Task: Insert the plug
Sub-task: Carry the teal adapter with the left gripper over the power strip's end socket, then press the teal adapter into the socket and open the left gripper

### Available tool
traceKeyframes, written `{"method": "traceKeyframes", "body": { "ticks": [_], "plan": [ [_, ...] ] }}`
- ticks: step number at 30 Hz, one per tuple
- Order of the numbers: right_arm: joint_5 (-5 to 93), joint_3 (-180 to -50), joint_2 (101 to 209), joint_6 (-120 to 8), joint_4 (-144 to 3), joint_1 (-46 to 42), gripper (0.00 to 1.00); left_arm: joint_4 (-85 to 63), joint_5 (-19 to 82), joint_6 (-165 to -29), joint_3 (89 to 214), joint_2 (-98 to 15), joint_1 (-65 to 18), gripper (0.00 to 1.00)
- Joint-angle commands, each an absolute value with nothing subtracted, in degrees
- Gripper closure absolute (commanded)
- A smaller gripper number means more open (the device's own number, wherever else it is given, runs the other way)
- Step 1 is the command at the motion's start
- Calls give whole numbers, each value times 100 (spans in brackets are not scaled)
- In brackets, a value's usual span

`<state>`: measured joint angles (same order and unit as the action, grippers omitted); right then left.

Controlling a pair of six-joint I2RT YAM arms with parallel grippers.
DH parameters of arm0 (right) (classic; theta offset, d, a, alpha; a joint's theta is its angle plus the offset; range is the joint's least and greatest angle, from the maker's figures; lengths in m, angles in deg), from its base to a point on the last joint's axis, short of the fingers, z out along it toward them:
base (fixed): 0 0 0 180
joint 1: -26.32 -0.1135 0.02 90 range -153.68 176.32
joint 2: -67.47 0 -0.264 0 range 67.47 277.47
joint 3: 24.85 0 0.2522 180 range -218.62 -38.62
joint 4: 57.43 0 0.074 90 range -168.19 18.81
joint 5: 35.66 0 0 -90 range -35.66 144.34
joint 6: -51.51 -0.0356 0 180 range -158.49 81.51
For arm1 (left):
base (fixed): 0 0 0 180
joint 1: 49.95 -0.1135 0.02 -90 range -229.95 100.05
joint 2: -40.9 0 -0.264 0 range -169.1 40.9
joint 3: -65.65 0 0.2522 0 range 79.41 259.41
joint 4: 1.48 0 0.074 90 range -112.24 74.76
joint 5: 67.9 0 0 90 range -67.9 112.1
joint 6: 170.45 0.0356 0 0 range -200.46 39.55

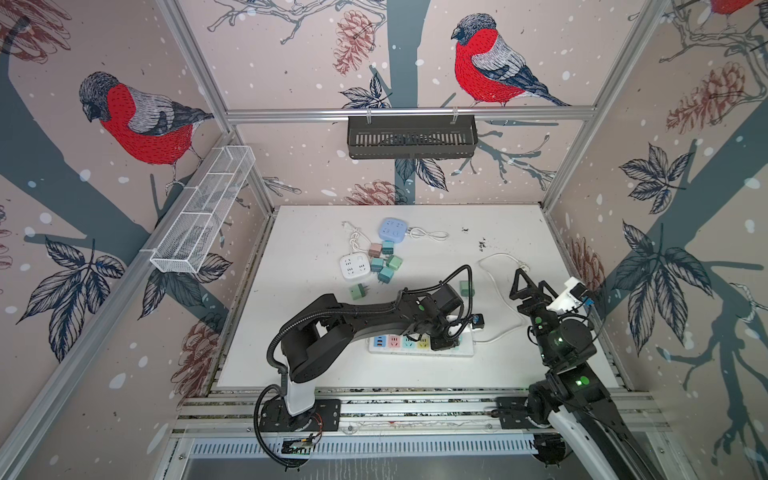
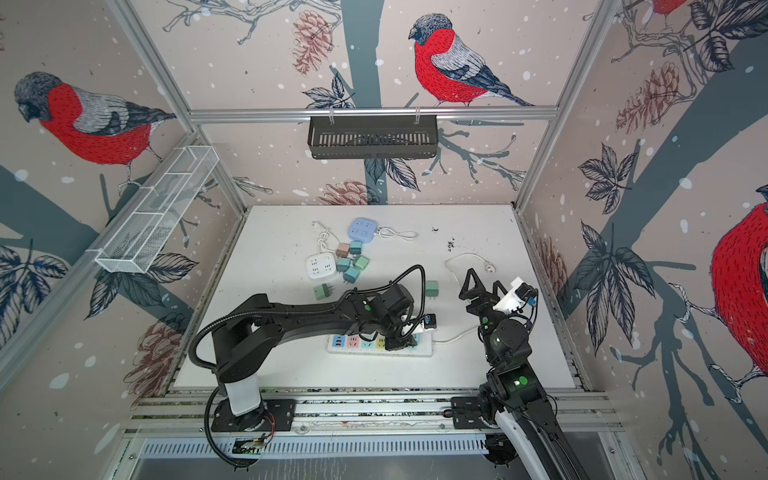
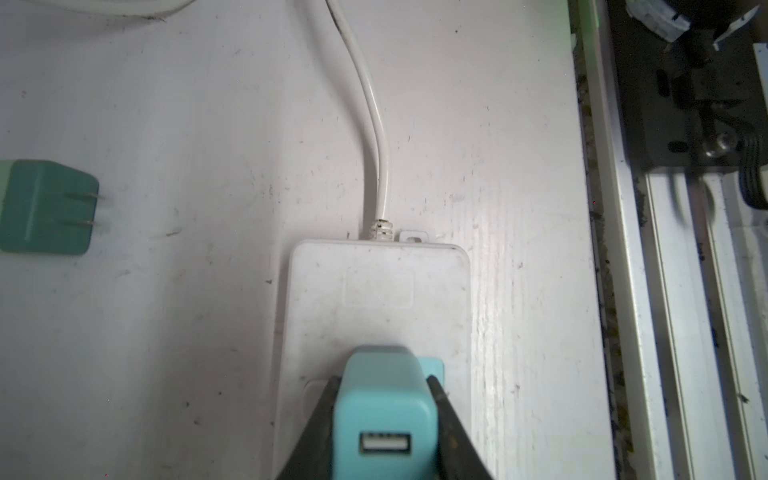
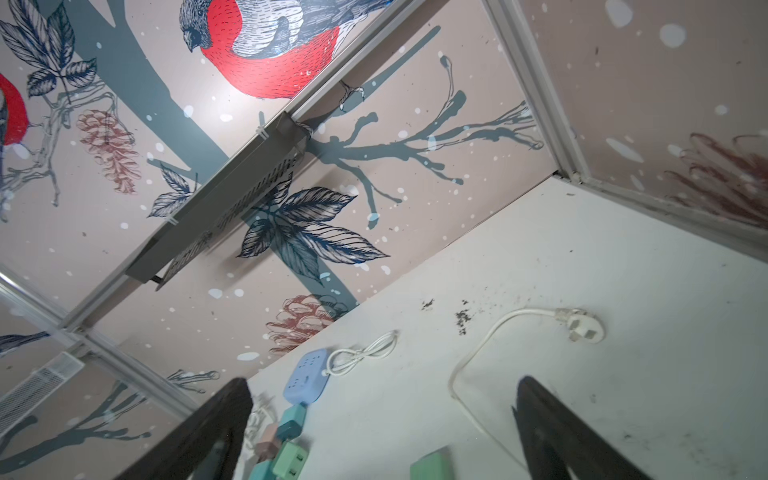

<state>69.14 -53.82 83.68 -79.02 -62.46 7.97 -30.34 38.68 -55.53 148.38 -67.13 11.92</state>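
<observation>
My left gripper (image 3: 383, 380) is shut on a light-blue cube plug (image 3: 384, 415) with a USB port facing the left wrist camera. The plug stands on the white power strip (image 3: 378, 291), over the teal socket (image 3: 434, 366) at the cable end; its prongs are hidden. In both top views the left gripper (image 1: 442, 343) (image 2: 399, 343) covers the plug on the power strip (image 1: 415, 347) (image 2: 370, 347). My right gripper (image 1: 530, 281) (image 2: 484, 282) (image 4: 382, 388) hangs open above the table's right side, holding nothing.
A green plug (image 3: 45, 208) (image 1: 466, 288) lies beyond the strip. Several loose plugs (image 1: 384, 262), a white square socket (image 1: 354, 267) and a blue one (image 1: 392, 228) lie at the back. The strip's cable (image 1: 498, 332) loops right. A black basket (image 1: 411, 137) hangs on the back wall.
</observation>
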Motion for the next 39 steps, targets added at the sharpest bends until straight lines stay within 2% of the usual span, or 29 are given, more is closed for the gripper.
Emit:
{"method": "traceKeyframes", "body": {
  "ticks": [1, 5, 6, 7, 8, 9, 10, 18, 23, 27, 31, 35, 39],
  "plan": [
    [6044, -5781, 8410, -8731, -6591, 781, 0, -3739, 3629, -5452, 14870, -6941, 1184, 100],
    [5812, -6131, 8457, -8863, -6594, 701, 0, -3651, 3541, -5468, 14845, -6959, 1184, 100],
    [5831, -6195, 8499, -8951, -6617, 696, 0, -3597, 3470, -5493, 14817, -6938, 1186, 97],
    [5803, -6306, 8563, -9089, -6640, 666, 0, -3495, 3373, -5543, 14760, -6894, 1183, 81],
    [5768, -6372, 8624, -9178, -6652, 656, 0, -3415, 3345, -5561, 14694, -6820, 1184, 54],
    [5729, -6473, 8697, -9282, -6692, 631, 0, -3336, 3388, -5541, 14623, -6712, 1184, 9],
    [5703, -6587, 8777, -9357, -6750, 599, 0, -3270, 3467, -5513, 14546, -6568, 1193, 2],
    [5774, -6892, 9075, -9448, -6503, 198, 0, -2367, 2904, -5711, 13694, -5031, 1374, 2],
    [6080, -6829, 9319, -9153, -6188, -188, 0, -1296, 2489, -5922, 12619, -3801, 1467, 2],
    [6287, -6812, 9768, -8655, -5970, -486, 0, -267, 1511, -6437, 11672, -2710, 1450, 1],
    [6089, -6791, 10223, -8010, -5684, -480, 0, 780, 617, -7080, 10718, -1785, 1218, 1],
    [5512, -6617, 10382, -7506, -5284, -491, 0, 958, -142, -7960, 10092, -855, 779, 1],
    [6132, -6608, 10749, -7711, -5436, -644, 0, 940, -415, -8338, 9433, 108, 527, 1]
  ]
}}
